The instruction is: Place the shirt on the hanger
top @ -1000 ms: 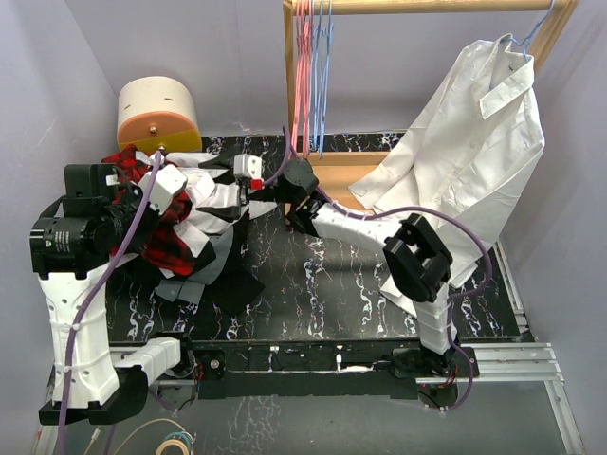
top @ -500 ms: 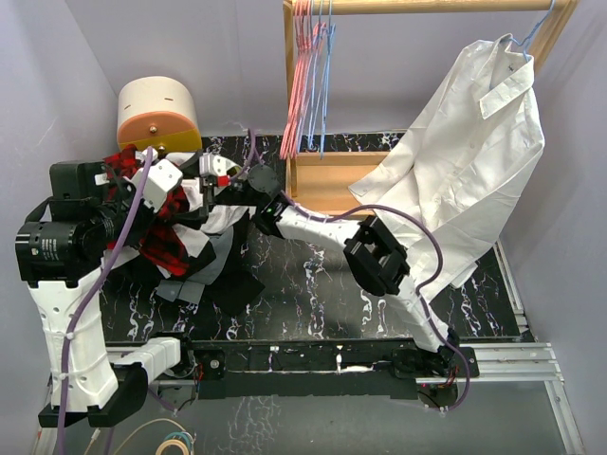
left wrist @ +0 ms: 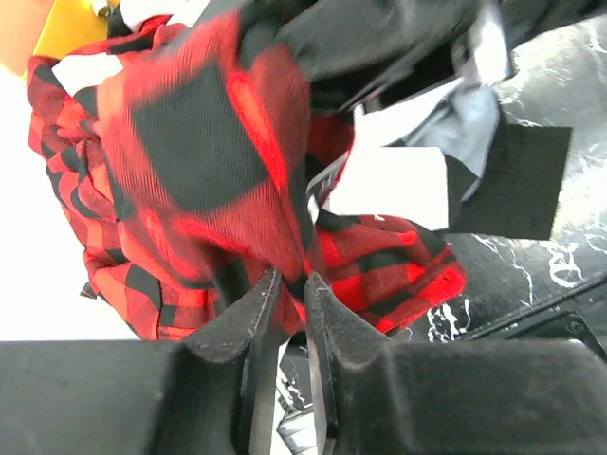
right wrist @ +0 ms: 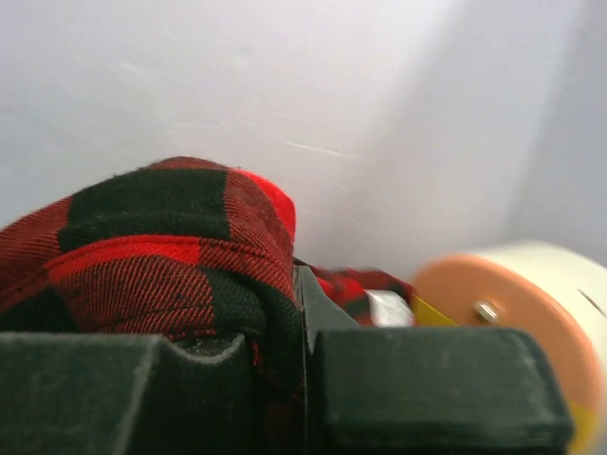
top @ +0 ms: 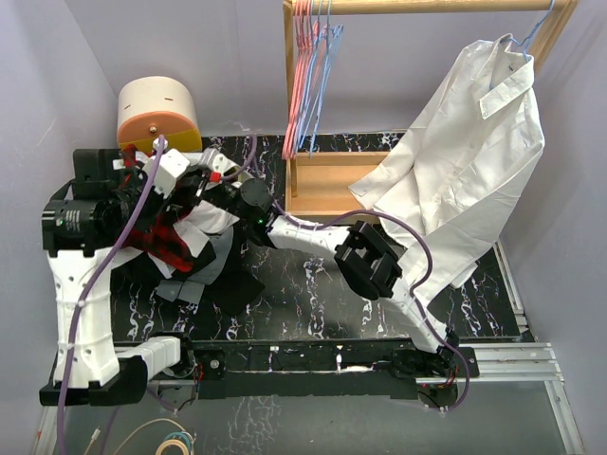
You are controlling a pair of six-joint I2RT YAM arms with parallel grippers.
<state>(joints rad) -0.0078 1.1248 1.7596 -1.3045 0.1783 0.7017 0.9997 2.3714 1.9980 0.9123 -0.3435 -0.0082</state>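
Observation:
The red-and-black check shirt (top: pixel 163 242) lies bunched at the table's left, lifted a little between both grippers. My left gripper (top: pixel 185 194) has its jaws only a sliver apart, with a fold of the shirt (left wrist: pixel 209 152) still between the fingertips (left wrist: pixel 261 289). My right gripper (top: pixel 207 178) reaches across from the right and is shut on a thick fold of the shirt (right wrist: pixel 161 256). The light-blue hanger (top: pixel 325 85) hangs on the wooden rail among others, far from both grippers.
Pink hangers (top: pixel 302 66) hang beside the blue one on the wooden rack (top: pixel 427 8). A large white collared shirt (top: pixel 474 142) hangs at the right. A cream-and-orange cylinder (top: pixel 156 114) stands behind the shirt. White and black garments (top: pixel 209 261) lie under it.
My right arm swung left from the table's middle to the shirt and its open jaws closed on the fabric. The left gripper shifted toward the back and its jaws eased slightly.

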